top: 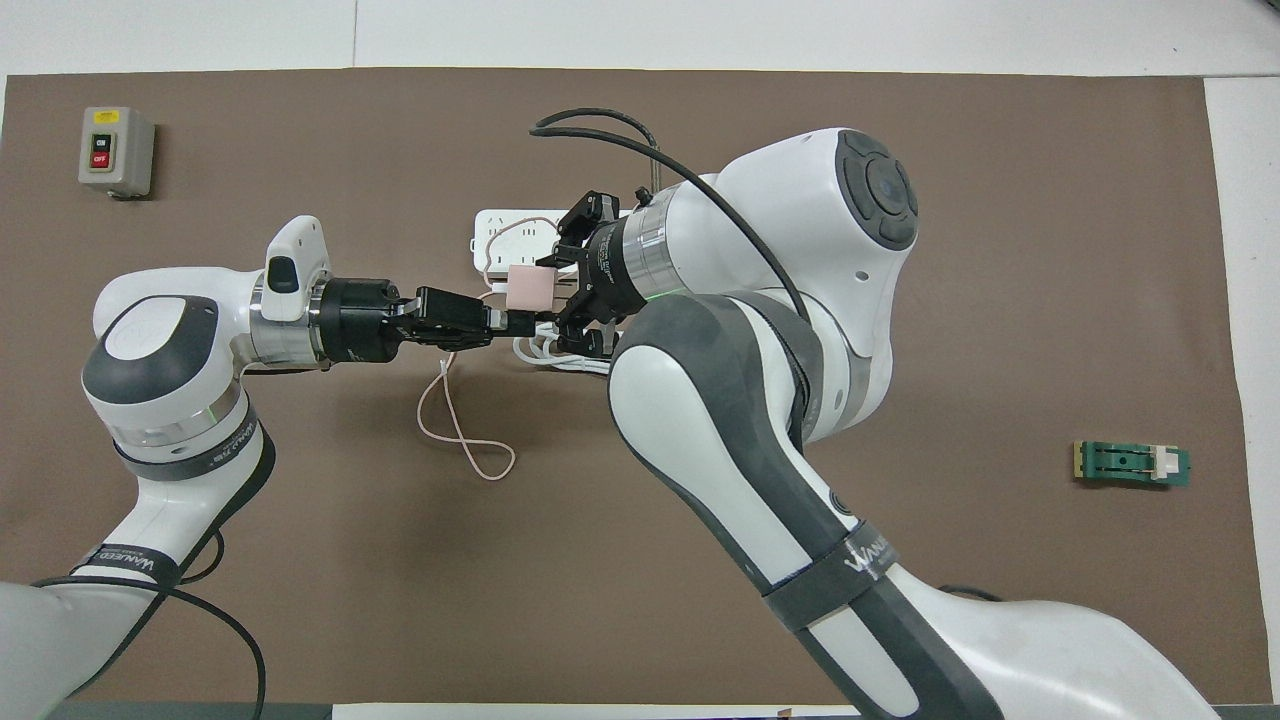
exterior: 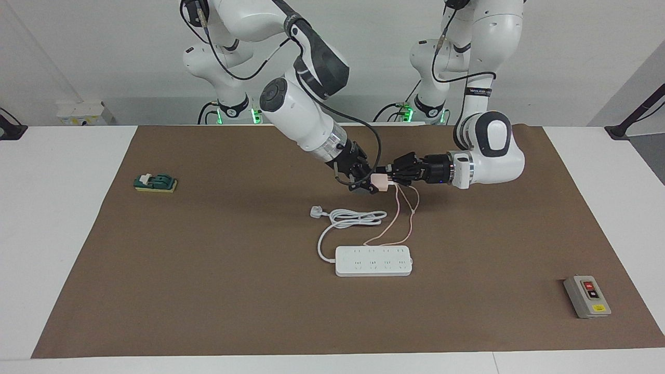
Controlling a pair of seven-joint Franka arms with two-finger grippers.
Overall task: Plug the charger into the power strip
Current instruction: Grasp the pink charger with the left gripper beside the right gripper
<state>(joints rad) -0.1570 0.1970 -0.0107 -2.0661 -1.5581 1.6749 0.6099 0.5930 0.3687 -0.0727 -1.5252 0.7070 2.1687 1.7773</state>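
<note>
Both grippers meet at the charger (exterior: pixel 381 182), held in the air over the coiled cord of the power strip (exterior: pixel 373 261): the left gripper (exterior: pixel 388 173) is shut beside it, while the right gripper (exterior: pixel 365 183) closes around it. The right one should keep its hold while the left one opens, I'd say, prongs kept facing down.

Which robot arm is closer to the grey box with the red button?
Left. The left end effector is up over the mat's middle, on the grey box's end of the table; the right end effector meets it at the charger, coming from the other end.
</note>
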